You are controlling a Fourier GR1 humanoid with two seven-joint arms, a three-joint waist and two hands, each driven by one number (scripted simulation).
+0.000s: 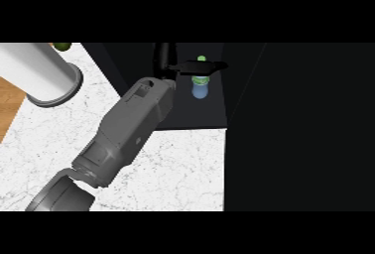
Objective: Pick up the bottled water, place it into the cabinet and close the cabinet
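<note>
My left hand had let go of the bottled water, inside the cabinet; releasing w/ it tilted could've toppled it & jammed the closing.

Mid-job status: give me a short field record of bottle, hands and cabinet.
bottled water: in the open cabinet's dark interior, released
left robot hand: open, thumb across in front of the bottle's upper part
right robot hand: not in view
cabinet: open, not yet closed
counter: white cylinder at its far left
</note>
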